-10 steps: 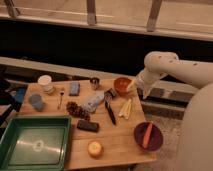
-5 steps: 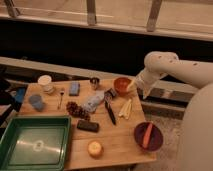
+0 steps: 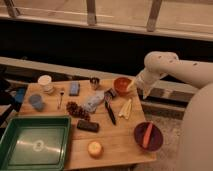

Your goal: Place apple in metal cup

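Observation:
The apple [image 3: 94, 148] is a small yellow-orange fruit that lies near the front edge of the wooden table [image 3: 117, 145], right of the green tray. The metal cup [image 3: 94, 82] is a small silver cylinder that stands upright at the back middle of the table. My gripper [image 3: 135, 87] hangs at the end of the white arm at the back right. It is just right of the orange bowl [image 3: 121, 85], far from the apple and well to the right of the metal cup. I see nothing held in it.
A green tray [image 3: 34, 145] sits at the front left. A white paper cup [image 3: 45, 82], a blue-grey cup [image 3: 36, 101] and a blue sponge [image 3: 74, 88] are on the left. A bunch of grapes, a dark bar [image 3: 87, 126], a black utensil [image 3: 110, 111] and yellow pieces [image 3: 125, 107] lie mid-table. A purple bowl [image 3: 148, 136] is at the front right.

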{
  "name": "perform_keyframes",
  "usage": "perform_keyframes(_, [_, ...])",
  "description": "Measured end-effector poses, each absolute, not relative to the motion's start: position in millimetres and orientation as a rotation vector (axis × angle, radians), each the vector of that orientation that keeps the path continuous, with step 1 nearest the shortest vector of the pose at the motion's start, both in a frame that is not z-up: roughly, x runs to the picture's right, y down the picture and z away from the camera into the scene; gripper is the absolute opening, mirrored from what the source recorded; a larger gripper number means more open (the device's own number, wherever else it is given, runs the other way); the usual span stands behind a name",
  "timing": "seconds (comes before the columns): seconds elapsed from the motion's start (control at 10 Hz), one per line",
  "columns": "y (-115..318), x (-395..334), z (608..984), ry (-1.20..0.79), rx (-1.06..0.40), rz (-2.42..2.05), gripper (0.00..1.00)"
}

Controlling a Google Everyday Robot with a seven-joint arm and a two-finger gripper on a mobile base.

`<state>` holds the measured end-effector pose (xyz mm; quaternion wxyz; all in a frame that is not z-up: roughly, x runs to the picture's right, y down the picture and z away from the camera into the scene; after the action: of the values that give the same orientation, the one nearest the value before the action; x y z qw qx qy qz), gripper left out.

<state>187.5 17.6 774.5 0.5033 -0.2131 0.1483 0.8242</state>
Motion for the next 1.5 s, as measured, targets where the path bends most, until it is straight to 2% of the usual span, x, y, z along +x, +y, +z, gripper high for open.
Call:
perform_keyframes(0.6, [17.7, 187.4, 773.7, 0.359, -0.51, 1.983, 0.64])
perform_keyframes(0.9, [15.8, 159.7, 756.9, 0.375, -0.473, 1.884, 0.64])
perform_keyframes(1.2, [50.1, 131.5, 745.1, 0.389, -0.488, 1.802, 0.64])
perform_keyframes(1.5, [98.4, 91.2, 754.6, 0.419, -0.57, 1.674, 0.64])
